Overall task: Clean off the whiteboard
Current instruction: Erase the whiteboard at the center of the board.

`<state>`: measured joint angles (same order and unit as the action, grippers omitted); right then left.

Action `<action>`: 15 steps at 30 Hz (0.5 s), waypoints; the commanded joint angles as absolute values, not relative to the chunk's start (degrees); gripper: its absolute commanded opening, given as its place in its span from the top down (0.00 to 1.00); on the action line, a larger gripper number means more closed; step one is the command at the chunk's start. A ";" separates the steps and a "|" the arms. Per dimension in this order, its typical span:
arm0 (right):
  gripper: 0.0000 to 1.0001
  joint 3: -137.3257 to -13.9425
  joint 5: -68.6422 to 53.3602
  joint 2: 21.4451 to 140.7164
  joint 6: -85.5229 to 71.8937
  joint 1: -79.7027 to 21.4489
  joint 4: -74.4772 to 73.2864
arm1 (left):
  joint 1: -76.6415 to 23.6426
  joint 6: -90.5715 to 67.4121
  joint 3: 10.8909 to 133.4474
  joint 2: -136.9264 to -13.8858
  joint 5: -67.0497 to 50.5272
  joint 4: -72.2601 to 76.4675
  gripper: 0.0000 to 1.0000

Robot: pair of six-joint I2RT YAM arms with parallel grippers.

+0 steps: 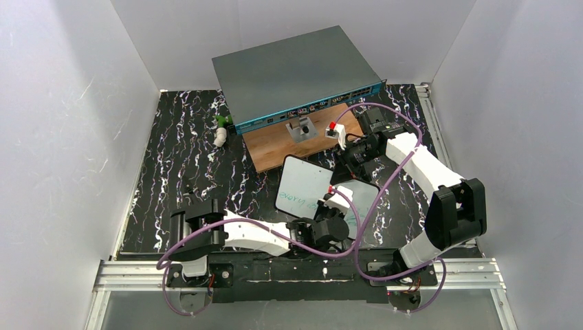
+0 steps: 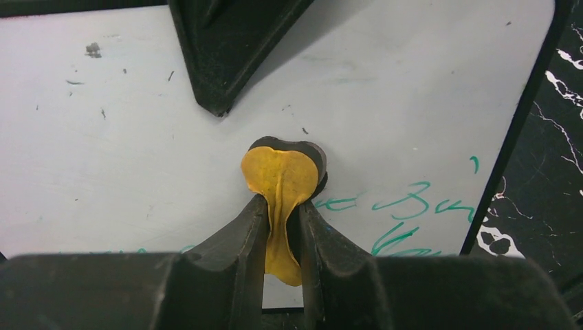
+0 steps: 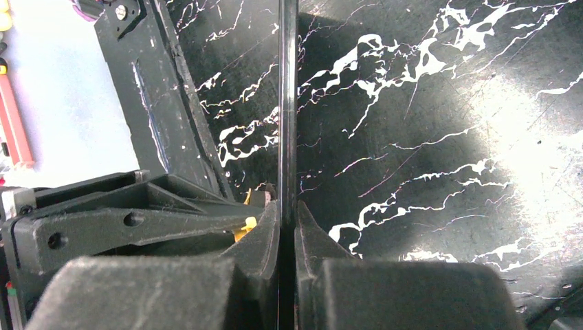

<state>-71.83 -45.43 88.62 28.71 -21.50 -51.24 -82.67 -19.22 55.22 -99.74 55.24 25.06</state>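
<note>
The left gripper (image 2: 283, 212) pinches a yellow pad (image 2: 282, 172) against the whiteboard (image 1: 302, 180), near green writing (image 2: 402, 206). The right gripper (image 3: 287, 216) is clamped on the whiteboard's rim, mid-bench (image 1: 185, 151).

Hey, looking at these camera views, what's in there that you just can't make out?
Green handwriting on the whiteboard: left wrist view, cut off below by the left pincer; top view, too small to read.
Yellow pad: left wrist view, lower end hidden inside the pincer.
Thin dark strip in the right pincer: right wrist view, edge-on, so unidentifiable.
Small white and green object: top view, too small.
</note>
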 commanded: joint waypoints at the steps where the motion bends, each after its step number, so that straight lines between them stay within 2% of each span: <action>1: 0.99 -71.81 -45.67 88.26 30.86 -21.97 -51.58 | -84.27 -17.41 59.68 -100.47 53.47 26.85 1.00; 8: 0.99 -71.89 -45.62 88.07 30.85 -21.97 -51.68 | -85.78 -17.49 65.35 -105.56 50.70 26.16 1.00; 15: 0.99 -71.89 -45.80 87.89 30.88 -21.88 -51.68 | -84.33 -18.72 60.97 -103.28 55.11 25.98 1.00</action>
